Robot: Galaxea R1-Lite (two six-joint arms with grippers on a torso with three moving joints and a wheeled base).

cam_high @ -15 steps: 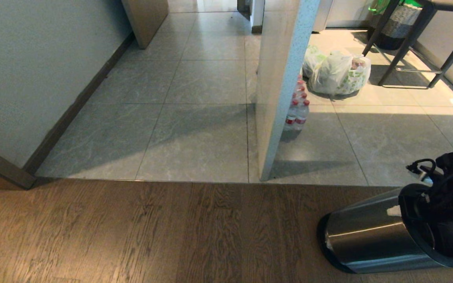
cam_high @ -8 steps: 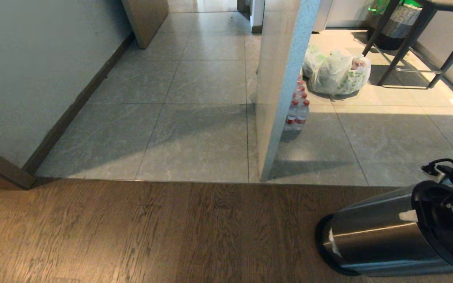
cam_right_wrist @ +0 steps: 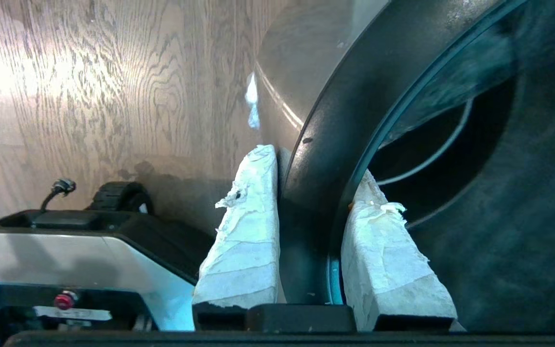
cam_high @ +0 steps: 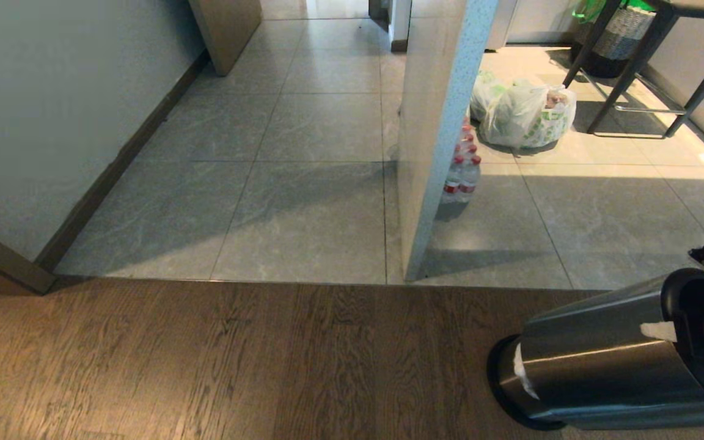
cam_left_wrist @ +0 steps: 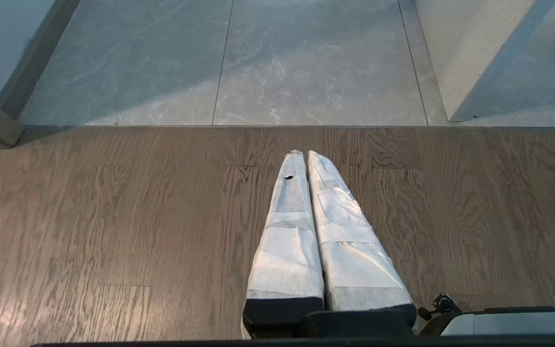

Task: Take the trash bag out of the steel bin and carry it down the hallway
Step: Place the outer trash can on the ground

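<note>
At the head view's lower right, on the wooden floor (cam_high: 205,360), my right fingers (cam_right_wrist: 253,226) pinch the black rim of the steel bin (cam_high: 596,360), one outside, one inside, and the bin is upright. My left fingers (cam_left_wrist: 301,226) hang pressed together, holding nothing.

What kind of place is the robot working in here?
Likely a home or flat: a wood floor meets a tiled hallway, with a pack of bottles, a full bag and a basket under a table.
</note>
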